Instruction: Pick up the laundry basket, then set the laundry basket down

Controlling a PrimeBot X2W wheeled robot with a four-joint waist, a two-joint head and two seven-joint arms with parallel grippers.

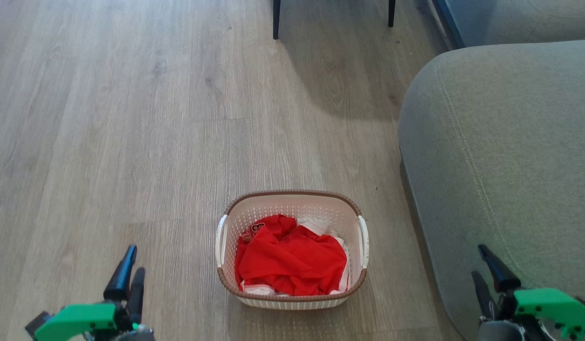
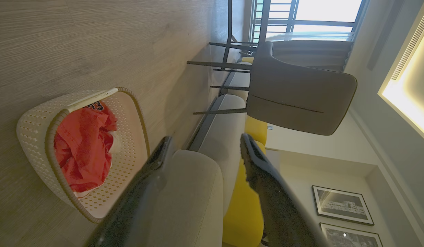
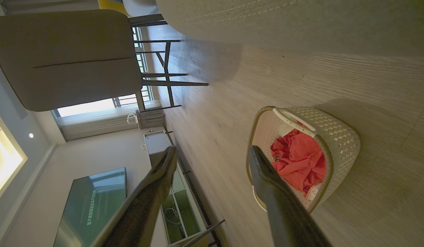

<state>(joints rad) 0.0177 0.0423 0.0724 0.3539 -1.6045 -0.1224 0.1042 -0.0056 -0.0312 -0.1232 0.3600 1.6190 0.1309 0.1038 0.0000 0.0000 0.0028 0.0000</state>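
The laundry basket (image 1: 354,208) rests on the wooden floor in the lower middle of the head view, cream-white and perforated with a brown rim and white side handles, holding red and white clothes. It also appears as the basket (image 2: 33,127) in the left wrist view and the basket (image 3: 339,137) in the right wrist view. My left gripper (image 1: 130,264) hangs open to the basket's left, well apart from it. My right gripper (image 1: 479,261) stands open to its right, in front of the sofa. Each wrist view has its own fingers spread, left gripper (image 2: 205,144) and right gripper (image 3: 213,152), with nothing between them.
A grey sofa (image 1: 505,156) fills the right side, close beside the basket. Dark chair legs (image 1: 276,19) stand at the far end of the floor. The grey chair (image 2: 301,96) and yellow cushions (image 2: 243,206) appear in the left wrist view; a TV (image 3: 92,206) and cabinet in the right.
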